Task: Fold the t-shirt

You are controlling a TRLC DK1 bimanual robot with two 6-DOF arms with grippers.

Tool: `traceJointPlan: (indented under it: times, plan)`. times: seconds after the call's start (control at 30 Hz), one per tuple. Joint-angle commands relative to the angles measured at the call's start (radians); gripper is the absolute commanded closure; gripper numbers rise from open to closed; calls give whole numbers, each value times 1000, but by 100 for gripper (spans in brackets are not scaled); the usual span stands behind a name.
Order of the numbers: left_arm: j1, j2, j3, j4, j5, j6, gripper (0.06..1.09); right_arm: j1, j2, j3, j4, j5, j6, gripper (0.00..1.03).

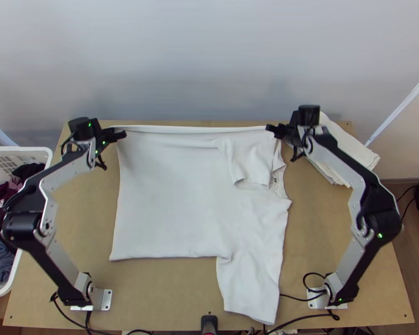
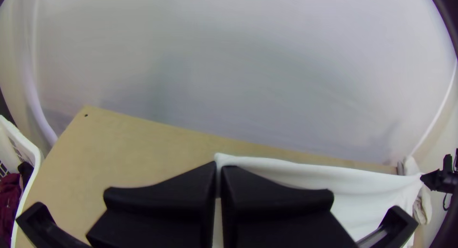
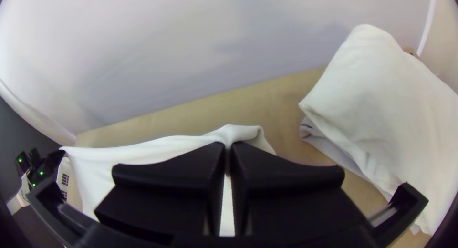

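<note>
Left gripper (image 1: 123, 134), right gripper (image 1: 269, 128) — pinched closed on t-shirt (image 1: 165, 195) edge, open table (image 1: 153, 290) margin nearer

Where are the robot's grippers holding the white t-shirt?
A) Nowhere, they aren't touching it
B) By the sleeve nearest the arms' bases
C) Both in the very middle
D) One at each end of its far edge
D: the left gripper and right gripper each pinch one end of the far edge of the t-shirt.

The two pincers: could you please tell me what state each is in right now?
Left pincer: closed, holding one end of the t-shirt's far edge.
Right pincer: closed, holding that edge's other end.
</note>
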Motion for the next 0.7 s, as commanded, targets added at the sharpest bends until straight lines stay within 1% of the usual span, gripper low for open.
traceJointPlan:
  times: [0.0, 0.13, 0.23, 0.3, 0.43, 0.67]
  plan:
    - [37, 66, 120, -53, -31, -36, 105, -44, 65, 132, -77, 34, 34, 100]
    - [37, 97, 195, -148, 2, -51, 105, -48, 107, 233, -155, 31, 66, 100]
    - [34, 89, 220, -228, 45, -67, 105, -50, 131, 307, -243, 21, 93, 100]
    - [30, 77, 221, -274, 56, -67, 105, -45, 134, 333, -287, 20, 102, 100]
    - [28, 43, 207, -349, 88, -67, 105, -38, 125, 325, -315, 20, 103, 100]
    - [36, -43, 114, -355, 116, -65, 105, -32, 67, 253, -329, 21, 93, 100]
